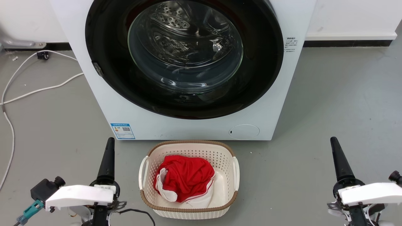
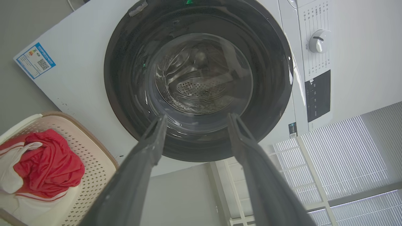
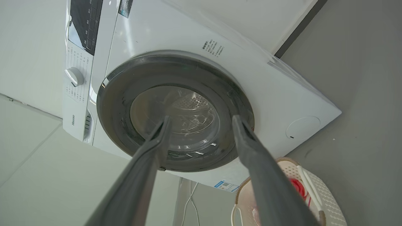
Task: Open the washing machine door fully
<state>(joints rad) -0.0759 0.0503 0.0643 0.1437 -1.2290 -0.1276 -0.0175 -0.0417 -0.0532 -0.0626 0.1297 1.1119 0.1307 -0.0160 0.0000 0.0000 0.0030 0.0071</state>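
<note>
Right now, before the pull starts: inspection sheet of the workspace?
Surface: grey floor, a few specks.
Job's things: washing machine door shut against the washing machine.
Clutter: basket in front of the machine, red and white clothes inside.
Grippers: left gripper and right gripper open, empty, short of the door.
Cables: white cable on the floor left of the machine; dark cable by the left arm.
Surroundings: white wall, dark skirting.

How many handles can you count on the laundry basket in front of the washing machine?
2. One white handle is on the left side of the basket, the other on its right side, as the head view shows. No further handle seems hidden.
</note>
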